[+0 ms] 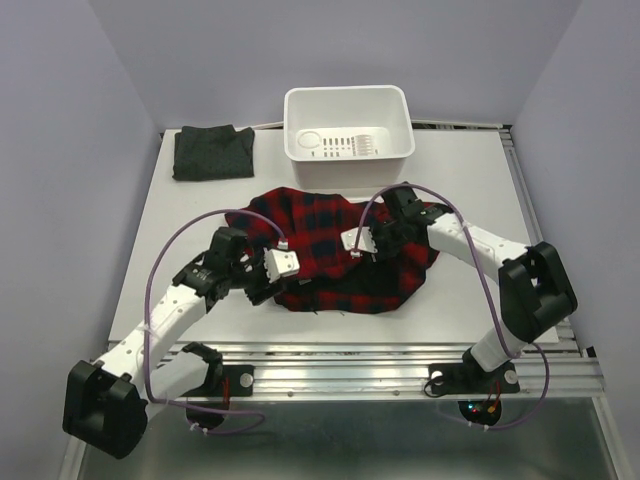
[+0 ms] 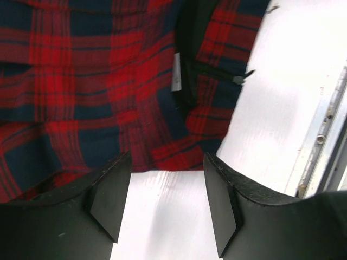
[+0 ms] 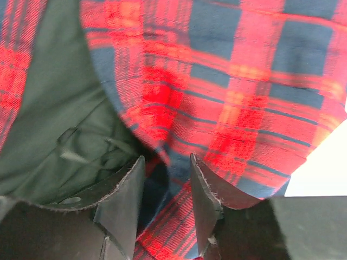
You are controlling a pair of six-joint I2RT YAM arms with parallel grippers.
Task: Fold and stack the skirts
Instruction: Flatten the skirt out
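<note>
Plaid skirt [image 1: 322,222] cloth lies just ahead of both my grippers, spread rumpled in the middle of the table [image 1: 470,175]. My left gripper [image 2: 167,181] stands wide with only bare table between its jaws and the skirt's near hem just beyond the tips. I judge it is lined up to take that edge for a fold. My right gripper [image 3: 167,176] has its jaws part-way apart over a ridge of cloth, and I cannot tell whether it pinches. The fabric is a soft woven check of red and dark navy that wrinkles easily. A smooth dark lining [image 3: 54,119] is exposed beside my right fingers, and a small white label [image 2: 176,73] shows inside. Farther out, the grey skirt [image 1: 212,152] lies folded into a flat rectangle at the far left corner, near the rigid white tub [image 1: 348,152]. That is probably where the stack goes.
</note>
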